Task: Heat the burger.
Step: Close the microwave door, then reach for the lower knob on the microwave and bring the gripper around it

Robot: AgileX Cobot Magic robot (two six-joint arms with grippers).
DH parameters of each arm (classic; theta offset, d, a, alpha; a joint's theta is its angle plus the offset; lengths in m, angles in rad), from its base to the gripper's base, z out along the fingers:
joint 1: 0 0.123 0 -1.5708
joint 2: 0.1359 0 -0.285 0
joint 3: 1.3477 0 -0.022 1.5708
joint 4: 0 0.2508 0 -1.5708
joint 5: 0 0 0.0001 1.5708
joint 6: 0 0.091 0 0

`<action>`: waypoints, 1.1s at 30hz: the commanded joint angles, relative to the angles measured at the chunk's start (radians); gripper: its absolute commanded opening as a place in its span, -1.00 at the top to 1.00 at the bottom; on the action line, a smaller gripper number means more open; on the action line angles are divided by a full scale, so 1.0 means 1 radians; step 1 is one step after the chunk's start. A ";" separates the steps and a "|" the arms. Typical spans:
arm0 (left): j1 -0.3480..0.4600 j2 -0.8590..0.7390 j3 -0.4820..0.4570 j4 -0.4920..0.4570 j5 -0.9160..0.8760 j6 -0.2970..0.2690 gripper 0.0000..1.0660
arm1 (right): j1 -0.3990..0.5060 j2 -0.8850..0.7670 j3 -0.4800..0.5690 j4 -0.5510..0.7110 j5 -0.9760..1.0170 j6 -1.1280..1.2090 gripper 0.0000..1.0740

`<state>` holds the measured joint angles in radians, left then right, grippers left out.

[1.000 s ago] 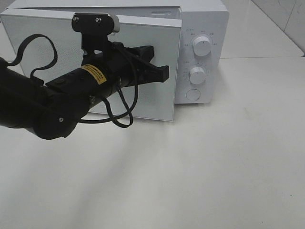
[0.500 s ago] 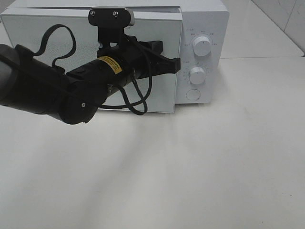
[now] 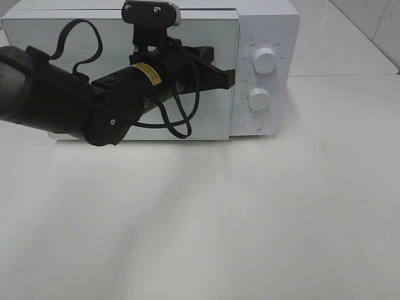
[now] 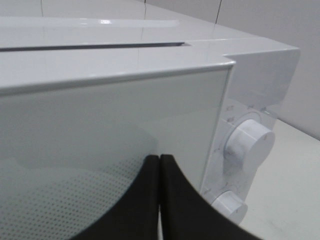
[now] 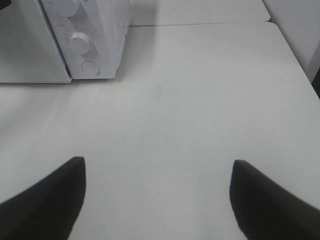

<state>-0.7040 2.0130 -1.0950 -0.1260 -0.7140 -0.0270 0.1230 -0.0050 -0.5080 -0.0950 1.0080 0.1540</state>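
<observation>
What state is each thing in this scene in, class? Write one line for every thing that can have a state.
Microwave door: closed, or very nearly.
Left gripper: shut, empty, tips at the door front.
Right gripper: open, empty, over the table.
Upper dial: setting too small to read.
Lower dial: setting too small to read.

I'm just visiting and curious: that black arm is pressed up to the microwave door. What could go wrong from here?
The left fingers, shut, sit against the microwave door; pushing harder might slide the whole microwave across the smooth table. The arm's loose cable dangles in front of the door and could catch the lower knob if the arm moves there. No burger shows through the door, so the oven might run empty.
</observation>
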 commanded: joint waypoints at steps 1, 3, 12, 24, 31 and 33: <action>0.046 0.007 -0.038 -0.066 -0.011 -0.004 1.00 | -0.009 -0.025 0.003 -0.006 -0.002 -0.004 -0.38; 0.054 0.008 -0.053 -0.063 -0.012 -0.004 1.00 | -0.009 -0.025 0.003 -0.006 -0.002 -0.004 -0.38; 0.060 0.005 -0.076 -0.034 0.033 -0.030 1.00 | -0.009 -0.025 0.003 -0.006 -0.002 -0.004 -0.38; -0.074 -0.042 -0.046 0.064 0.354 -0.051 1.00 | -0.009 -0.025 0.003 -0.006 -0.002 -0.004 -0.38; -0.112 -0.117 -0.013 0.063 0.593 -0.051 0.14 | -0.009 -0.025 0.003 -0.006 -0.002 -0.004 -0.38; -0.112 -0.127 -0.013 0.062 0.622 -0.052 -0.11 | -0.009 -0.025 0.003 -0.006 -0.002 -0.004 -0.38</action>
<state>-0.8100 1.9010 -1.1120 -0.0610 -0.1120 -0.0760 0.1230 -0.0050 -0.5080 -0.0950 1.0080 0.1540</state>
